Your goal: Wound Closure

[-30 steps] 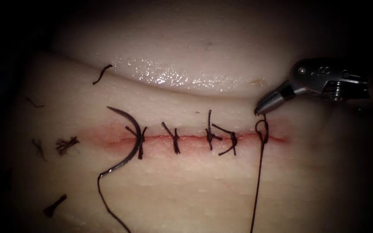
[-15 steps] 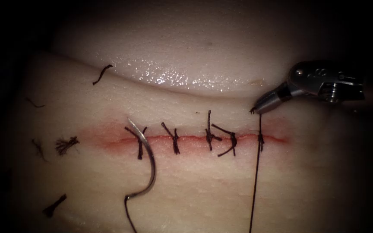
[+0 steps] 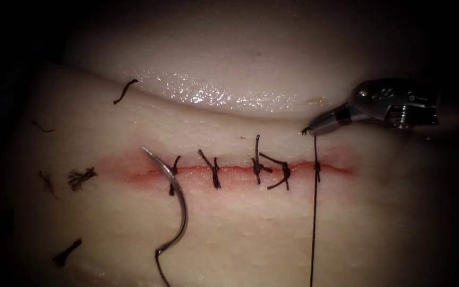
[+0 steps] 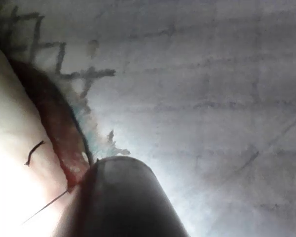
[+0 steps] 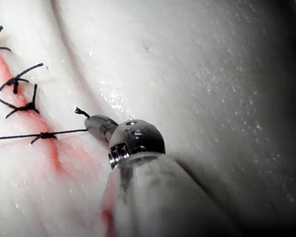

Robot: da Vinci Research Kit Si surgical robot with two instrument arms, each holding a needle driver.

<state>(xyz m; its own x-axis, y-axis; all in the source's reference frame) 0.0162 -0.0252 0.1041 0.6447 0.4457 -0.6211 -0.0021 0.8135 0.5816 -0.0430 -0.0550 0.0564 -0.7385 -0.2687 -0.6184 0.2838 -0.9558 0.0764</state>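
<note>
Endoscope view has my right tool (image 3: 308, 129) coming in from the right, just on the far side of the cut (image 3: 240, 170), its jaws clamped on the short end of the thread (image 3: 313, 212). From the tip the strand drops straight across the cut at its right end, where a small knot (image 3: 317, 171) sits on the wound line, and the long part runs on toward the near edge of the tissue (image 3: 293, 234). I judge that I hold the end this far from the knot so that the strand stays taut and the knot lies flat on the cut.

Four finished stitches (image 3: 258, 167) cross the cut to the left of that knot. The needle (image 3: 173, 204) lies loose on the tissue at the left, held by neither tool. Its point rests on the far side of the cut, and its curve runs across the leftmost stitch toward the near side, with thread trailing from its blunt end. It does not look driven into the tissue. Cut ends of thread (image 3: 81, 178) lie scattered well to the left.

Right wrist view gives the same grip from close: my right tool (image 5: 91, 120) closed on the thread (image 5: 19, 137), a short frayed tail poking past the tip, the strand running level to the knot (image 5: 43, 135).

Left wrist view has my left shaft (image 4: 121, 197) at the edge of the tissue; its tip is hidden, so I cannot tell what it holds.
</note>
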